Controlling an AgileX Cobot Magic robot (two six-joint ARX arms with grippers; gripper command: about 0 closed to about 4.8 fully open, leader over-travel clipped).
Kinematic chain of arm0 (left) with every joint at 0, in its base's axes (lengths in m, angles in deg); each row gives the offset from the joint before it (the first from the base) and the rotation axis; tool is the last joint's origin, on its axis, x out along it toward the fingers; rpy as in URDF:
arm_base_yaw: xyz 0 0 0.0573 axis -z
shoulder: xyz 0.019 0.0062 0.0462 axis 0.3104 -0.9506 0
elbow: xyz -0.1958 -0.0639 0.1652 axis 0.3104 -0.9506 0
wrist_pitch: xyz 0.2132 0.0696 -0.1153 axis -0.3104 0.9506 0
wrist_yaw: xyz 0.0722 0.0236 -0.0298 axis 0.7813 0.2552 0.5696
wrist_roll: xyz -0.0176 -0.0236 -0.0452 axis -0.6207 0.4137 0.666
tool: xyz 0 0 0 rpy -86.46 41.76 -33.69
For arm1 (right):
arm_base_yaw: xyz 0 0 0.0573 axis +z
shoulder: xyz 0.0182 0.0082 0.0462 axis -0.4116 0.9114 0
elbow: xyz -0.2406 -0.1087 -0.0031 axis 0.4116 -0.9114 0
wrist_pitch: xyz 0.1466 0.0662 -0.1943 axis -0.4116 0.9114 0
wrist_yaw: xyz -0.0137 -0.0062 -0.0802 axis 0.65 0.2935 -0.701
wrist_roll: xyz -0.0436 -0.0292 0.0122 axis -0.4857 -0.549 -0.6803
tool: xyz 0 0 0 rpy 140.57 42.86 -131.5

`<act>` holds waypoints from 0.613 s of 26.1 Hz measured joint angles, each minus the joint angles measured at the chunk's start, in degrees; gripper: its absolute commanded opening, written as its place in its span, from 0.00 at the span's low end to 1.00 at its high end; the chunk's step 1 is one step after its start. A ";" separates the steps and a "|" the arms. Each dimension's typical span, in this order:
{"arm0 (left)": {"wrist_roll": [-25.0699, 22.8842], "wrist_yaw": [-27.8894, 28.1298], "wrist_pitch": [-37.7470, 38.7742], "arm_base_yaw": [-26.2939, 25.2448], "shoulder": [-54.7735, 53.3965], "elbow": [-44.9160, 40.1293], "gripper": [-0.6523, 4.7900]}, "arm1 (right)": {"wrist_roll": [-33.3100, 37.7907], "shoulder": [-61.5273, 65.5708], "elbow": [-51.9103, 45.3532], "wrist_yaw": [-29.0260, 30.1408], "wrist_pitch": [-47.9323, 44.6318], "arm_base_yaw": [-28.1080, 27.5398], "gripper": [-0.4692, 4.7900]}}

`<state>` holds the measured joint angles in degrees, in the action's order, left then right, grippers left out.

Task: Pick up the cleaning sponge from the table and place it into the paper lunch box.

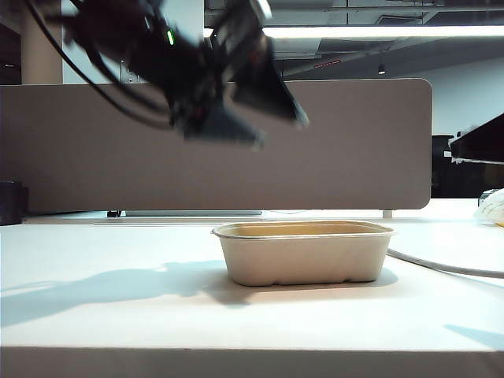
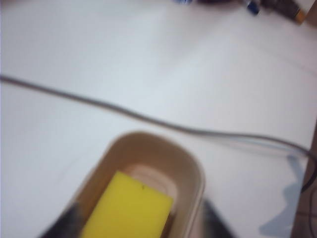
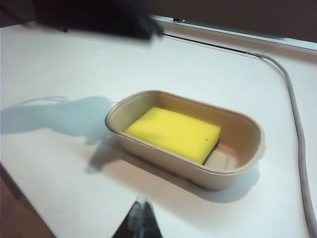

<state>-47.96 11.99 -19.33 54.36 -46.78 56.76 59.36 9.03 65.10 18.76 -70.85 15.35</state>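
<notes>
The cleaning sponge (image 3: 172, 133) lay flat inside the paper lunch box (image 3: 237, 171), yellow face up, a sliver of its dark green layer showing at one edge. The box stood on the white desk (image 1: 118, 315) near a grey cable (image 3: 295, 124). The left claw (image 1: 279, 130) hung blurred above the box, released and holding nothing. The right claw (image 3: 141, 220) showed only dark tips together, looking clenched and well clear of the box.

one cleaning sponge (image 3: 172, 133), one paper lunch box (image 3: 237, 168), one grey cable (image 3: 296, 129), one table (image 3: 59, 64), one divider panel (image 1: 354, 150), two grippers: left gripper (image 1: 277, 132), right gripper (image 3: 141, 218).
</notes>
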 measured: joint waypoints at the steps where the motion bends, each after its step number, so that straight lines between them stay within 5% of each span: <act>1: 0.33 0.17 0.31 0.00 1.64 0.00 0.11 | 0.00 0.02 0.00 0.00 0.00 0.00 0.08; 8: -0.85 10.62 7.39 2.73 15.89 0.22 0.11 | 0.00 0.02 0.00 0.00 -0.02 0.00 0.08; 16: -6.36 -6.95 15.21 5.66 25.18 0.37 0.11 | 0.00 0.02 0.00 0.00 0.00 0.00 0.08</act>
<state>-54.32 5.04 -4.12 60.02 -21.61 57.13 59.36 9.05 65.10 18.76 -70.85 15.35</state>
